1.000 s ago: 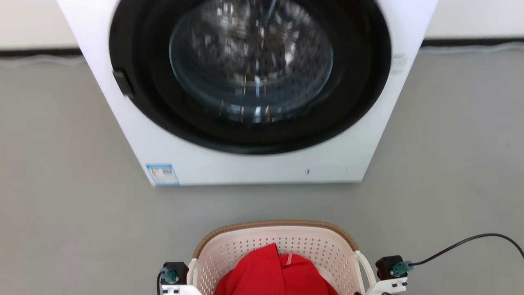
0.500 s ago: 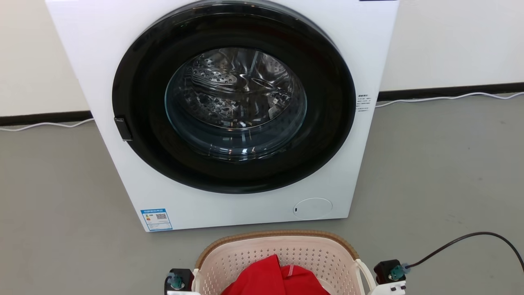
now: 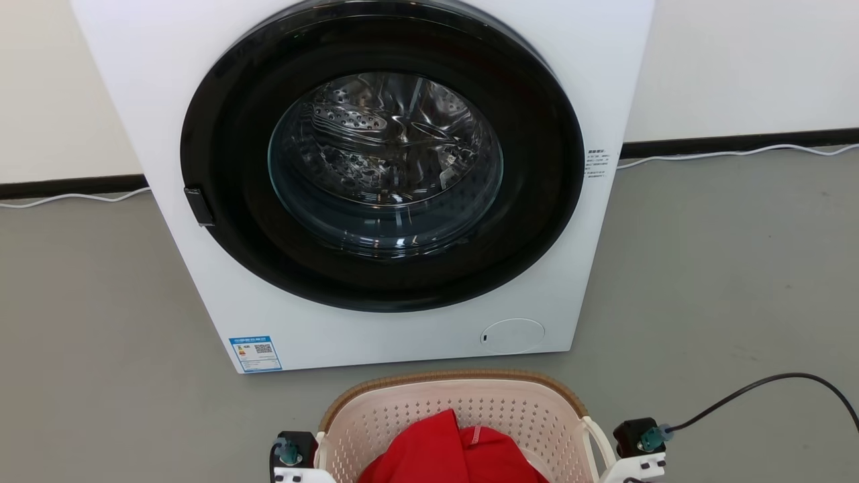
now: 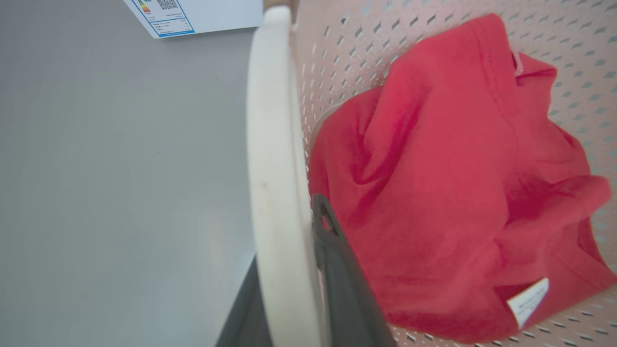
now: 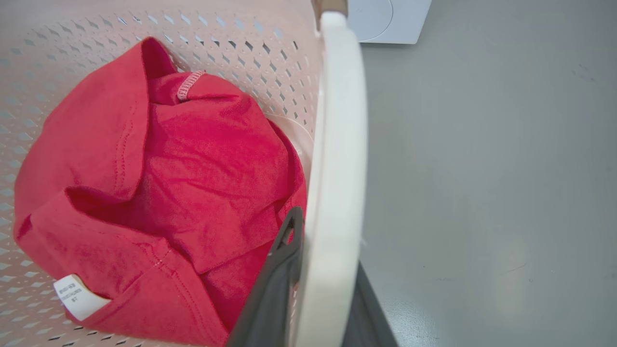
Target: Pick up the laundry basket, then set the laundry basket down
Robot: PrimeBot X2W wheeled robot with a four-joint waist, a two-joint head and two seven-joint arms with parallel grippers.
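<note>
View shifted; left tool point(image 4: 289, 246), right tool point(image 5: 328, 255) clamp laundry basket point(image 3: 456, 402) handles point(image 4: 270, 144), floor point(image 4: 120, 193) alongside.

light: bright, even | shadows: soft | glare: drum glass point(image 3: 386, 161) | wrist views: soft-focus

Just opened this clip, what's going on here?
The robot has the laundry basket gripped at both sides, in front of a front-loading washing machine whose round door looks shut. Its left claw is closed on the basket's white left loop handle and its right claw on the right loop handle, one finger on each side of the loop. A crumpled red garment lies inside the basket. Whether the basket is off the grey floor cannot be told.
</note>
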